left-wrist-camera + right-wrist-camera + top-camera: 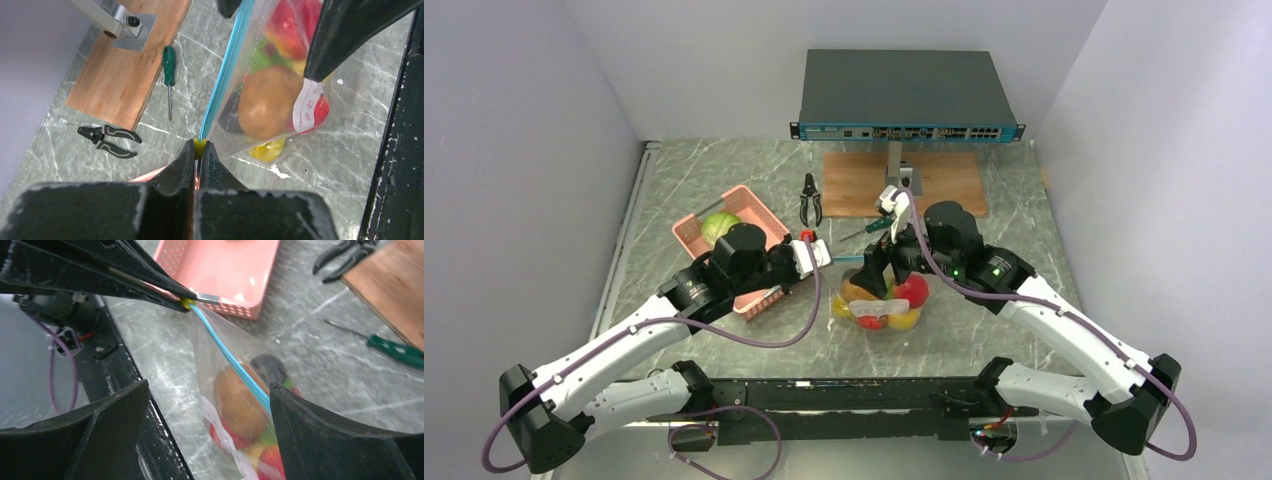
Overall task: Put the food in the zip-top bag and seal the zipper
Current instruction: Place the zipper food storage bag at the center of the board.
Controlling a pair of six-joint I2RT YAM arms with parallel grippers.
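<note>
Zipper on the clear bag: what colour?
The zipper is teal-blue, a plain solid strip; clearest in the right wrist view.

You have on hand:
- one clear crinkly plastic zip-top bag [272, 102]
- one pink perforated plastic basket [235, 285]
- one green-handled screwdriver [169, 65]
- one pair of black-handled pliers [103, 138]
- one brown wooden board [125, 65]
- one grey metal network switch [904, 90]

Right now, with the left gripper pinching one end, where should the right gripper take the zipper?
Probably on the teal-blue zipper just beyond the left gripper's pinch, coming from the right, tilted nearly level. The strip runs taut and on edge between the right gripper's open jaws, so its flat sides face them.
</note>
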